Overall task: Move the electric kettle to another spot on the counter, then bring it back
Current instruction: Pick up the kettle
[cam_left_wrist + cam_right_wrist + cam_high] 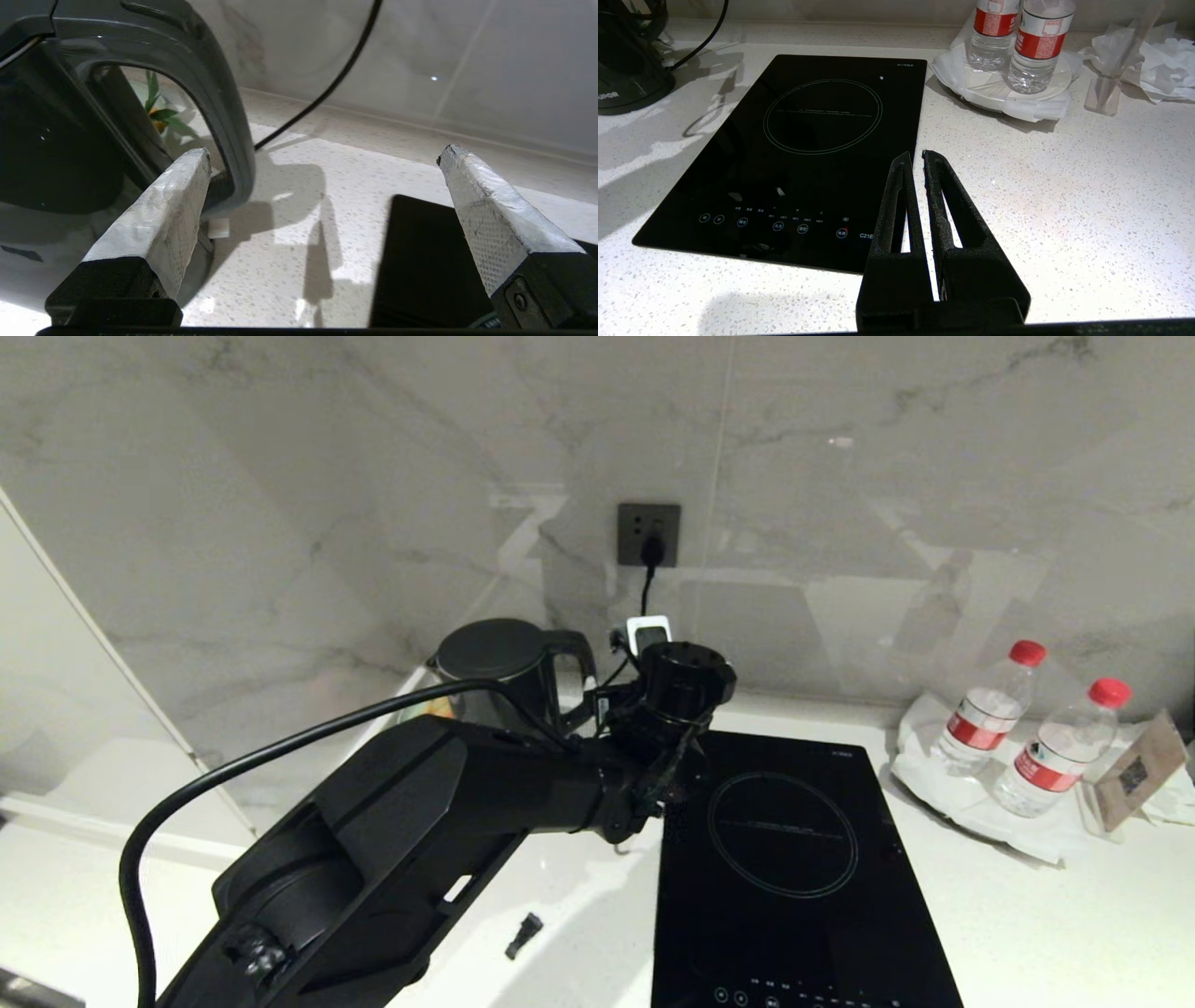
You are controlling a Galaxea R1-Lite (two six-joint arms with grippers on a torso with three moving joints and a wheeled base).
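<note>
- Left gripper (pixel 322 154) is gaping wide beside the electric kettle (pixel 60 135) handle, gripping nothing
- Kettle is standing on the surface (pixel 299 224); both moves look pending

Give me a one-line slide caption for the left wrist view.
Left gripper, wide open, beside the electric kettle handle, above the speckled counter.

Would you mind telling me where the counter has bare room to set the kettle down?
Bare counter lies in front of the water bottles, right of the cooktop; the right gripper hangs over its edge. A narrower strip lies between the electric kettle and cooktop, where the open left gripper hovers. The back right corner is crowded.
</note>
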